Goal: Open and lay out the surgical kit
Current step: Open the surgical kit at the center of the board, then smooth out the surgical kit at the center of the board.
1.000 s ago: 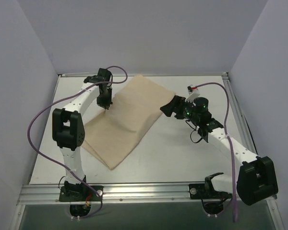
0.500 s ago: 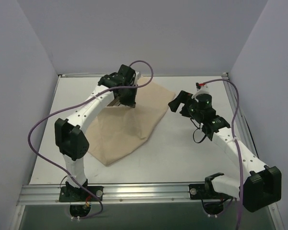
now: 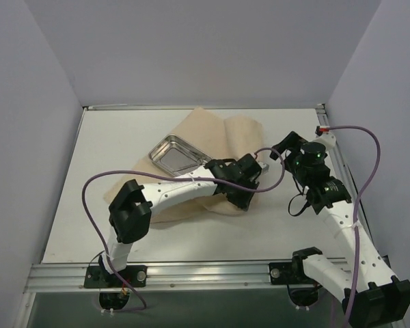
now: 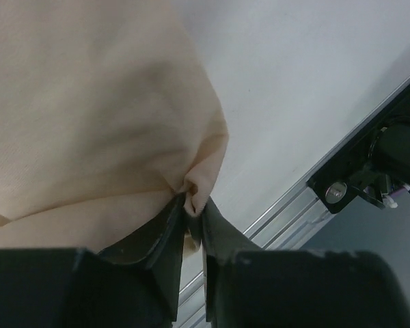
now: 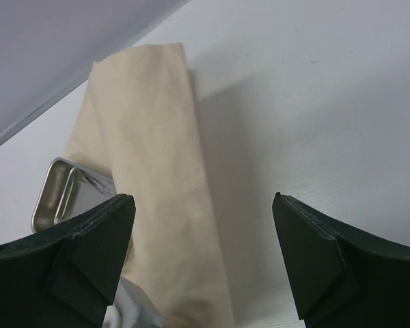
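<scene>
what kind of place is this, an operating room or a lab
Most likely a robot lab test cell: a white table boxed in by plain walls, left arm and right arm bolted to an aluminium rail, only a tan wrap sheet and steel tray.

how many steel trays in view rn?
1. The steel tray sits uncovered on the tan wrap, toward the table's far side, left of the folded-over flap. Anything more under the wrap is hidden.
</scene>
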You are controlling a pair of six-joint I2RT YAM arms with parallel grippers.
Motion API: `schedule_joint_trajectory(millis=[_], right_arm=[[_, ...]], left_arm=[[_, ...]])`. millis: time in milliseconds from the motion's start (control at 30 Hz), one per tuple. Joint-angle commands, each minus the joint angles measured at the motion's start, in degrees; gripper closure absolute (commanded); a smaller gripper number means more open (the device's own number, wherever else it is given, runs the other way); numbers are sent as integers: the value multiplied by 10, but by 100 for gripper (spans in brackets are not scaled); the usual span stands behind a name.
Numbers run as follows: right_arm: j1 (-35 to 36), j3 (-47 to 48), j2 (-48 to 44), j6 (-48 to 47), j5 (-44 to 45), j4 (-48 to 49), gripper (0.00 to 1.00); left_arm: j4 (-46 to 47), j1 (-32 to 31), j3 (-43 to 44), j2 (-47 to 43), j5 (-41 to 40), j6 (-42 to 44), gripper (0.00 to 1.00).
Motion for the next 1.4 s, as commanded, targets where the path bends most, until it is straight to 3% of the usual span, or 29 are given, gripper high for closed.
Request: schedule_joint_trajectory(millis=[0, 167, 233, 267, 333, 367, 467, 667, 733, 767, 800, 833, 900, 967, 1033, 1067, 1100, 1133, 1367], right_arm=[[-10, 0, -5, 1, 27, -22, 16], [-14, 7, 3, -16, 37, -41, 15], [-15, 10, 12, -25, 25, -41, 15], [-15, 13, 16, -34, 21, -41, 14], [-17, 16, 30, -38, 11, -40, 13], [-22, 20, 36, -44, 4, -40, 11], [-32, 34, 72, -50, -12, -45, 1], [-48, 54, 164, -56, -44, -61, 7], [-60, 35, 182, -49, -41, -41, 19], [-67, 28, 189, -48, -30, -37, 26], [-83, 19, 202, -50, -29, -33, 46], [-91, 14, 208, -51, -28, -26, 58], [-104, -2, 216, -51, -39, -13, 82], [-129, -29, 221, -46, -58, 8, 92], [-145, -47, 228, -42, -69, 23, 99], [-160, -59, 234, -39, -68, 25, 100], [-165, -65, 246, -38, -68, 28, 100], [-169, -68, 255, -39, -69, 34, 100], [-192, -90, 310, -35, -69, 73, 100]], left_arm=[[40, -34, -17, 15, -28, -34, 76], [96, -56, -106, -80, -41, -53, 47], [106, -58, -138, -126, -50, -55, 32], [109, -57, -162, -175, -52, -55, 15], [99, -58, -174, -224, -77, -53, 1], [84, -54, -173, -266, -81, -52, 6], [59, -44, -152, -325, -60, -48, 6], [40, -8, -135, -407, -60, -63, 6], [39, 29, -148, -421, -61, -73, 0], [39, 40, -156, -437, -70, -74, 9], [36, 71, -177, -444, -74, -74, 16], [33, 84, -191, -451, -81, -73, 26], [30, 113, -214, -466, -96, -64, 36], [25, 146, -241, -465, -97, -60, 38], [31, 161, -254, -460, -83, -53, 34], [37, 162, -265, -457, -78, -52, 14], [42, 162, -272, -457, -66, -51, 1], [53, 161, -279, -457, -62, -50, 6], [70, 161, -320, -467, -38, -10, 6]])
